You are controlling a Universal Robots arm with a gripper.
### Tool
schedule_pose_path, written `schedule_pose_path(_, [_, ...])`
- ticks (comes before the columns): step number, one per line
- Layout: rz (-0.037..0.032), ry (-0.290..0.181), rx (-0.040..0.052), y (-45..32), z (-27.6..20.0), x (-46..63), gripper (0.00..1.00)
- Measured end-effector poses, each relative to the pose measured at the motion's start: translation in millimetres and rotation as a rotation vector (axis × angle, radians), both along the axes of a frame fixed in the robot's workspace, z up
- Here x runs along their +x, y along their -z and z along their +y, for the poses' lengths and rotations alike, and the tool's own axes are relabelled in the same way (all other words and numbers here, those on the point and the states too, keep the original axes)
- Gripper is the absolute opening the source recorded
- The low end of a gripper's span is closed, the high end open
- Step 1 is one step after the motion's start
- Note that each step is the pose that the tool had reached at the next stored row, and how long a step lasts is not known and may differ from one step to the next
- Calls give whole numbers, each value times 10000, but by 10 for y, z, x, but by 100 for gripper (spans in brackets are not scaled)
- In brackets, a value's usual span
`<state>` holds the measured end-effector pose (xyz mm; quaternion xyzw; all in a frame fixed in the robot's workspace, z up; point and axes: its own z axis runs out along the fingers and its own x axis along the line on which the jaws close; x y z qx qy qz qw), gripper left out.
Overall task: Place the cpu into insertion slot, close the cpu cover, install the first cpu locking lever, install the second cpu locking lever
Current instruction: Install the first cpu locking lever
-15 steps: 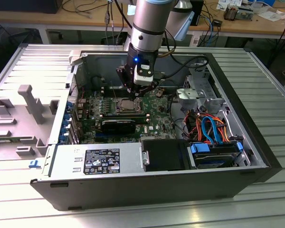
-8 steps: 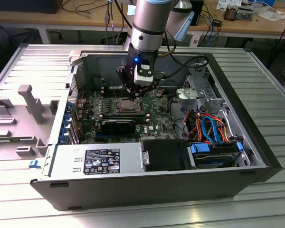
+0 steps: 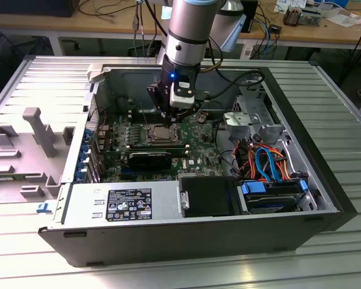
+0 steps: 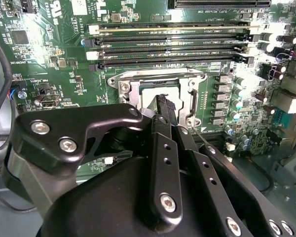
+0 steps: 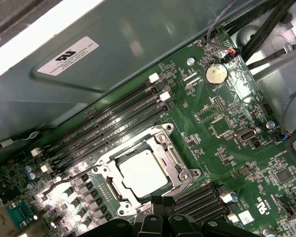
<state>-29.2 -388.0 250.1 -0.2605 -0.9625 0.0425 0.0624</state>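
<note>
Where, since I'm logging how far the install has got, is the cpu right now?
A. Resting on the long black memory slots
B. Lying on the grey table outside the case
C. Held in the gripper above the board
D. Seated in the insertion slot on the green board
D: in the first wrist view the cpu lies flat, silvery top up, inside the metal rim of the insertion slot on the green board.

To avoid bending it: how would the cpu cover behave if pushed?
The cpu cover looks like thin sheet metal with a large window, but it is probably stiff and rigid. It lies flat around the cpu, so a push should hardly slide it.
</note>
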Motion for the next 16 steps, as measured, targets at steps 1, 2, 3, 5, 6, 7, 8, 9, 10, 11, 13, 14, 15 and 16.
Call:
schedule_pose_path(1, [0,-11,1,0,0,0,11])
schedule_pose_path(2, [0,-22,0,0,0,0,11])
schedule_pose_path(3, [0,-31,0,0,0,0,11])
schedule_pose_path(5, [0,-39,0,0,0,0,11])
schedule_pose_path(6, [0,-45,0,0,0,0,11])
schedule_pose_path(7, [0,-49,0,0,0,0,11])
schedule_pose_path(8, [0,-54,0,0,0,0,11])
schedule_pose_path(9, [0,-58,0,0,0,0,11])
schedule_pose_path(10, [1,-67,0,0,0,0,11])
schedule_pose_path(11, [0,-74,1,0,0,0,11])
schedule_pose_path(13, [0,-84,0,0,0,0,11])
schedule_pose_path(14, [0,-88,0,0,0,0,11])
schedule_pose_path(15, [0,-94,0,0,0,0,11])
schedule_pose_path(16, [0,-100,0,0,0,0,11])
